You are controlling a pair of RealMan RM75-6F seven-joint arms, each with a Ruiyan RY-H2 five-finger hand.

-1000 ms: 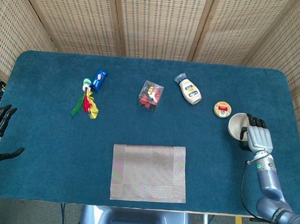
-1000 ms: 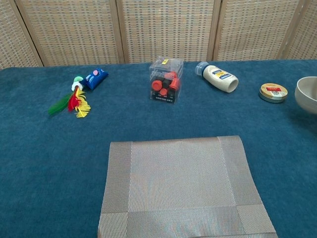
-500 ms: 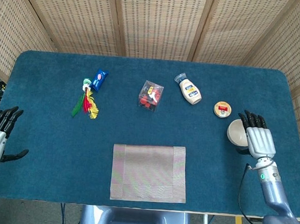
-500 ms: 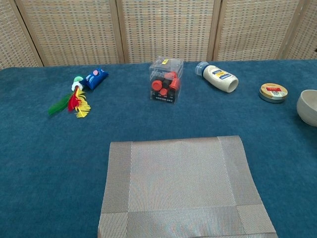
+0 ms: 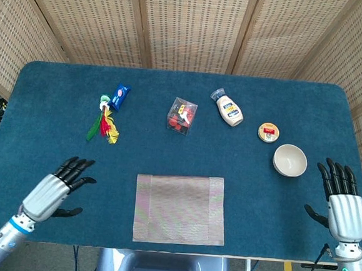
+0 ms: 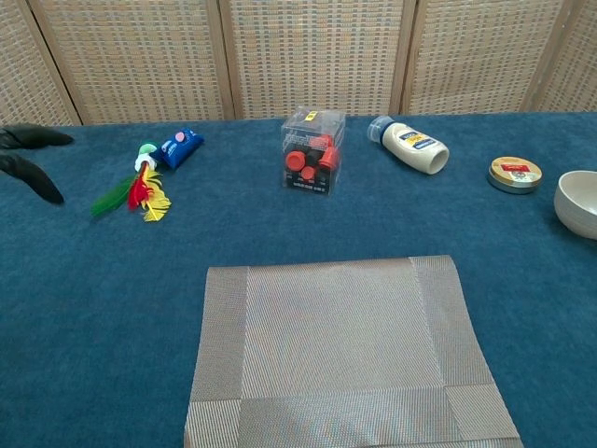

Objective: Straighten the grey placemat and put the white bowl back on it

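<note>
Placemat [image 5: 180, 209] flanked by spread robot hands [image 5: 54, 188].

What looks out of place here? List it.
The white bowl sits on the bare blue table at the right, apart from the grey placemat, which holds nothing. The white bottle lies on its side. Both hands are open, holding nothing.

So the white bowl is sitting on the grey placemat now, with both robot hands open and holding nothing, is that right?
Not quite. The white bowl sits on the blue table cover, right of the grey placemat and apart from it, as the head view shows. The left robot hand and right robot hand are indeed open and holding nothing.
</note>
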